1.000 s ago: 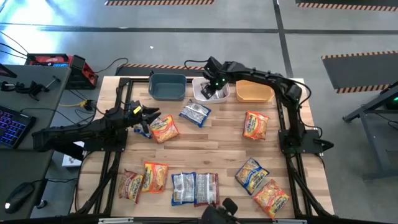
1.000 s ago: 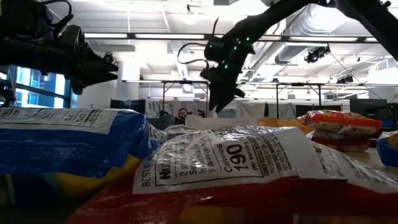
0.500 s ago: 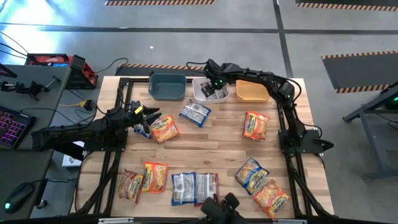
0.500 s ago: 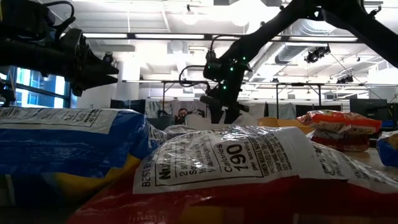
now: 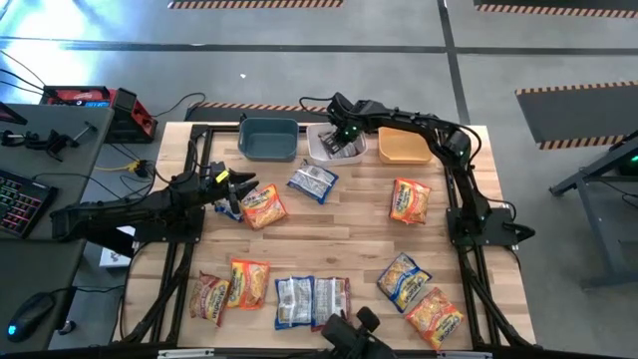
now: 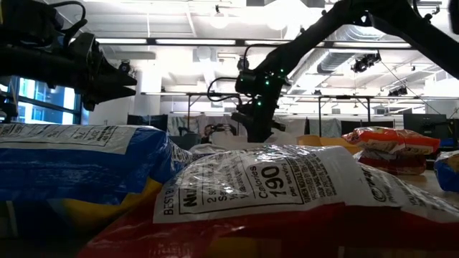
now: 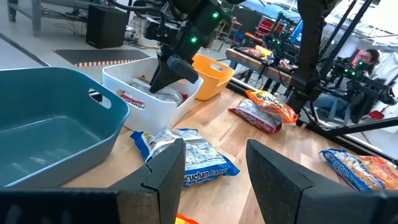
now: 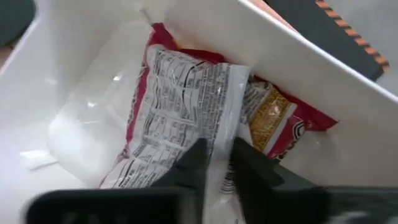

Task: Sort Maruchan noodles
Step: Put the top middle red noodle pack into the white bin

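Right gripper (image 8: 217, 163) was down inside the white rectangular plastic bin (image 5: 321, 148), fingers (image 8: 194, 163) nearly together w/ the edge of a crinkly white-maroon ramen packet (image 8: 180, 102) sitting in the thin gap between them. Looked like a pinch on that edge but I couldn't tell for sure if it was actually gripped. That packet lay crumpled in the bin, printed side up, right under the tips. The low view showed the same gripper (image 6: 257, 129) dipping behind the bin wall.

Left gripper (image 7: 211, 165) hung above the wooden table (image 5: 349, 224), fingers (image 7: 165, 168) spread apart w/ nothing between them. Just past the tips lay a crinkly white-and-blue ramen packet (image 7: 186, 152), flat on the wood. An orange-red crinkly packet (image 5: 263, 205) sat right beside the gripper in the high view.

Further out from the left fingers: dark-blue rectangular plastic bin (image 7: 50, 124) to one side, the white bin beyond the blue packet, an orange rectangular plastic bin (image 7: 214, 71) behind that. More packets were scattered along the table's near edge, incl. two white ones side by side (image 5: 311, 301) and orange-red ones (image 5: 419, 294) under the right arm's side.
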